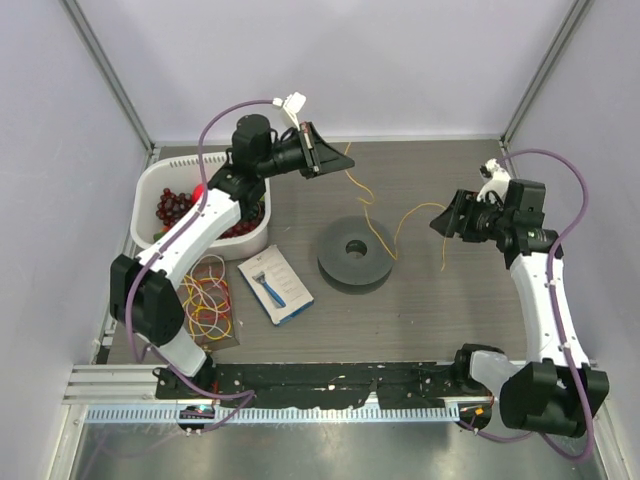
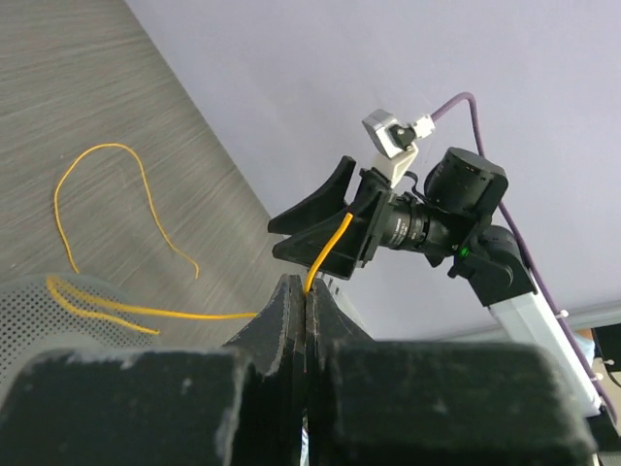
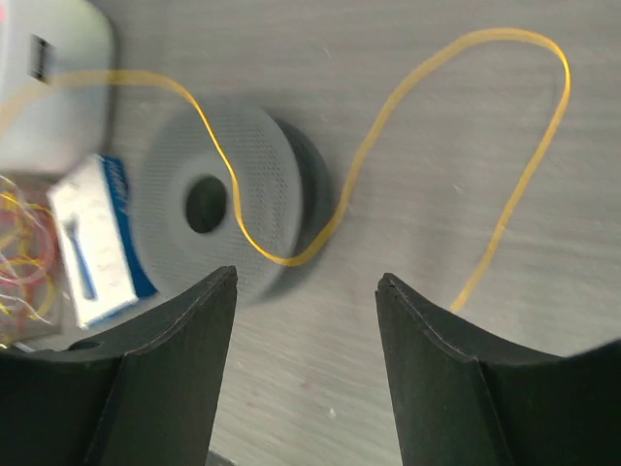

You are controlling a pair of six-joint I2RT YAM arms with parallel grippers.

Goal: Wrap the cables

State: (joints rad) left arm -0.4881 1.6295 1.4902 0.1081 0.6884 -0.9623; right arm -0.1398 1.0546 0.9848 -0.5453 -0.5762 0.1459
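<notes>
The cable is a thin yellow-orange wire [image 1: 412, 215] that lies in loops across the table and over the dark grey perforated spool [image 1: 355, 252] at its middle. My left gripper [image 1: 318, 150] hangs near the back of the table. In the left wrist view this left gripper [image 2: 307, 286] is shut on the wire [image 2: 330, 248], and a short end pokes out past its tips. My right gripper [image 1: 446, 222] hovers to the right of the spool. Its jaws [image 3: 308, 282] stand open and hold nothing, with the spool [image 3: 223, 194] and a wire loop [image 3: 388, 155] on the table beyond them.
A white bin [image 1: 160, 180] of red items stands at the back left. Coloured rubber bands [image 1: 210, 300] lie in front of it, next to a blue-and-white packet [image 1: 275, 285]. Pale walls close the back and sides.
</notes>
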